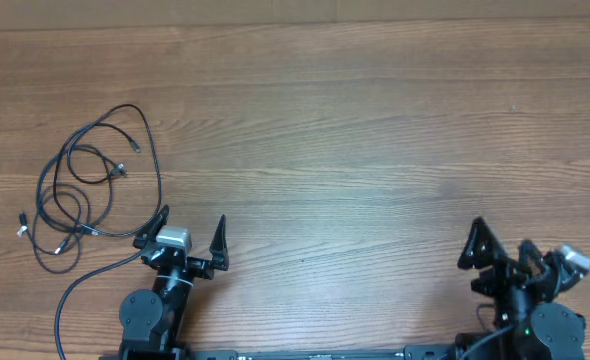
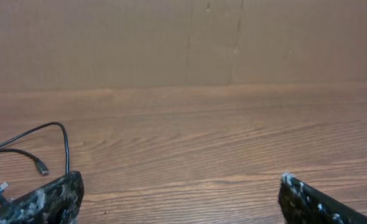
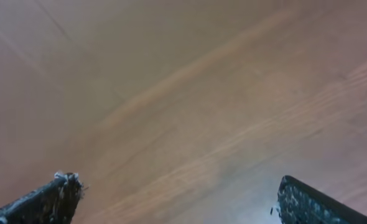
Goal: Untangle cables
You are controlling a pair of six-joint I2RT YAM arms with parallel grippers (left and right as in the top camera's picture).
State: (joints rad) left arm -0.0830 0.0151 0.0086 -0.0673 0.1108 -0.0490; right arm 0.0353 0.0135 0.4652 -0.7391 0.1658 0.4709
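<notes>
- Cables (image 1: 79,196): thin black cords, loosely looped at the left of the table (image 1: 375,120), just beside the left gripper (image 1: 193,216).
- Handling, as judged: light, limp, easily snagged; best taken near a plug tip (image 1: 21,229).
- Left gripper and right gripper (image 3: 175,186): fingers spread wide, nothing held.

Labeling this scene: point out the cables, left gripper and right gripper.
cables (image 1: 83,190), overhead view, middle of the tangle
left gripper (image 1: 193,216), overhead view, midway between fingertips
right gripper (image 3: 176,183), right wrist view, midway between fingertips
</notes>
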